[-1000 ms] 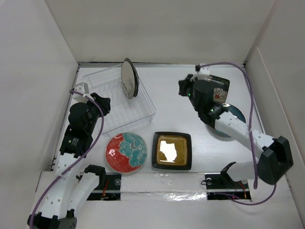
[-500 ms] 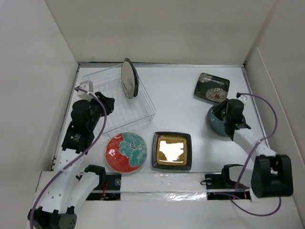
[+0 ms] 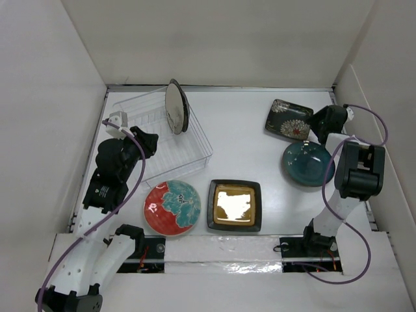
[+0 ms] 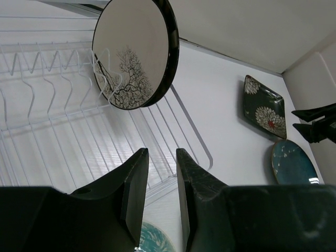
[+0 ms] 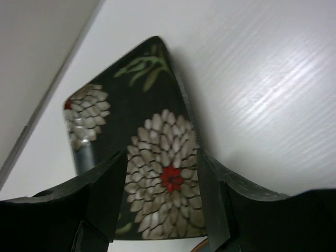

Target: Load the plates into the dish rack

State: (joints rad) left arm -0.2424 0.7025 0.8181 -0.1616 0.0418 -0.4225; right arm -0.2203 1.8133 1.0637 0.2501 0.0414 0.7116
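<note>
The clear dish rack (image 3: 146, 110) holds one cream plate with a branch pattern (image 3: 175, 106), standing on edge. On the table lie a red plate with teal flowers (image 3: 171, 207), a square black-gold plate (image 3: 234, 205), a teal plate (image 3: 307, 162) and a square dark floral plate (image 3: 289, 119). My left gripper (image 3: 150, 140) hovers over the rack's near-left side, open a little with nothing between its fingers (image 4: 134, 184). My right gripper (image 3: 320, 125) is open at the floral plate's right edge. In the right wrist view that plate (image 5: 157, 126) lies beneath the spread fingers (image 5: 107, 194).
White walls close in the table on three sides; the right wall runs close beside the right arm. The left wrist view shows the rack's wire dividers (image 4: 52, 105), the branch plate (image 4: 134, 52), the floral plate (image 4: 265, 107) and the teal plate (image 4: 293, 163).
The right arm drew back from over the floral plate, passed over the teal plate, and now sits at the floral plate's right edge with its jaws opened. The left arm barely moved.
</note>
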